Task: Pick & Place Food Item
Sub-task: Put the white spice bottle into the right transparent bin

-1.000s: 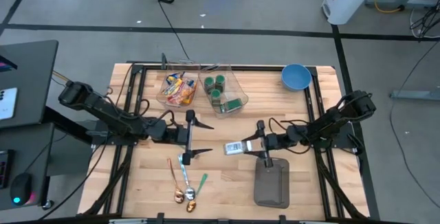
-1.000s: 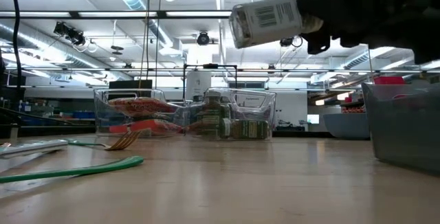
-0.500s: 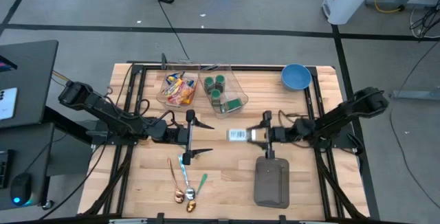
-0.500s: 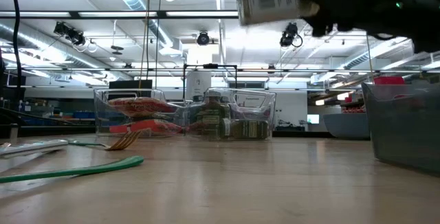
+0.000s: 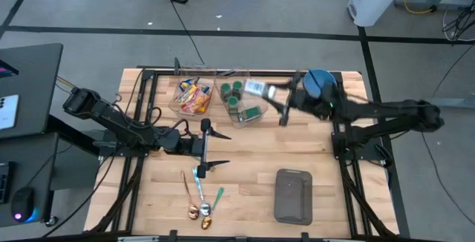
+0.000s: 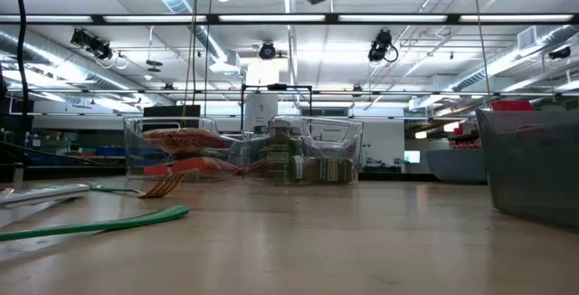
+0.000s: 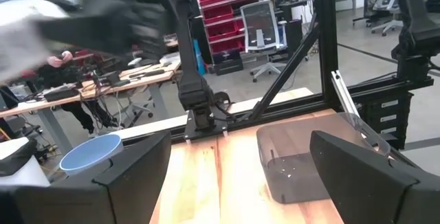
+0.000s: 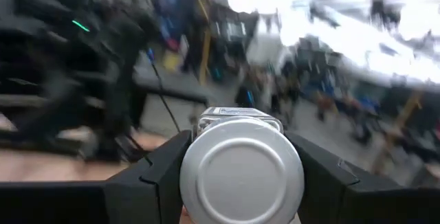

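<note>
Jar (image 5: 256, 88) high in air, over clear box of green-lid jars (image 5: 243, 101) at table's far side. Right gripper (image 5: 269, 92) clamped on jar — white lid (image 8: 241, 177) between its fingers. Blue bowl (image 5: 320, 82) near. Left gripper (image 5: 204, 146) wide apart, nothing in it, above spoons (image 5: 200, 197). Grey tray (image 5: 294, 196) well apart.

left arm (image 5: 111, 117): dark, jointed links, black cables looping beside it
left gripper (image 5: 204, 147): two thin dark fingers on a dark wrist block
left fingers (image 7: 130, 176): broad, flat, matte black, angular edges, seen in the left wrist view
right arm (image 5: 386, 116): same dark build, long slim links, black cabling near its base
right gripper (image 5: 282, 101): black, blurred in the high view
right fingers (image 8: 158, 176): black, faceted wedges with sharp creases
</note>
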Controlling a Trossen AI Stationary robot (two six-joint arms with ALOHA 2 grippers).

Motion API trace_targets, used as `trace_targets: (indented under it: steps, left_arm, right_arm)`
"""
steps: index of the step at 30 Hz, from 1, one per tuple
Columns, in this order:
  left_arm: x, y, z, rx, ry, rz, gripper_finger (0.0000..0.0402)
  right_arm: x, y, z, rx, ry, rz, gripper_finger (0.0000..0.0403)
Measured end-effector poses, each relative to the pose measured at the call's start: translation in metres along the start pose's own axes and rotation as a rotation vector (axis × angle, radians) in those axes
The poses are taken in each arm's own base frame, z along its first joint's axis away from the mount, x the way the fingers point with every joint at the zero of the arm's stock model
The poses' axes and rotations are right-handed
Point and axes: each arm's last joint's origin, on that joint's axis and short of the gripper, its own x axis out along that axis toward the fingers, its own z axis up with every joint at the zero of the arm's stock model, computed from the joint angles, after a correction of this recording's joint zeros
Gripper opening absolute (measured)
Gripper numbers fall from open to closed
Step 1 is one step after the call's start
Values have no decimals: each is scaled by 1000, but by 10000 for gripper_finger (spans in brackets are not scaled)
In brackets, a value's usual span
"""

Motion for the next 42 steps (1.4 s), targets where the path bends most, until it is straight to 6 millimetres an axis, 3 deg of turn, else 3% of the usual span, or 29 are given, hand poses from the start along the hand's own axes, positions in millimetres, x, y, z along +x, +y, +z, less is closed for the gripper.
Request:
trace_targets:
  steps: [7,12,17,26,31,42]
  left_arm:
    - [0,0,-1,4,11,-2,355]
    - [0,0,-2,7,19,-4,355]
    - [0,-1,-3,11,34,-8,355]
    - [0,-1,-4,14,41,-9,355]
    - [0,-1,-4,14,41,-9,355]
    - [0,-1,-4,21,41,-9,355]
  right_arm:
    - [37,-57,45,-9,316,-65,207]
    - [62,-86,53,-20,552,-60,207]
    - [87,-104,35,0,754,-1,207]
    - [122,-115,-28,55,991,82,207]
    - [131,-110,-56,100,1068,161,207]
    - [145,-86,-81,133,1115,298,207]
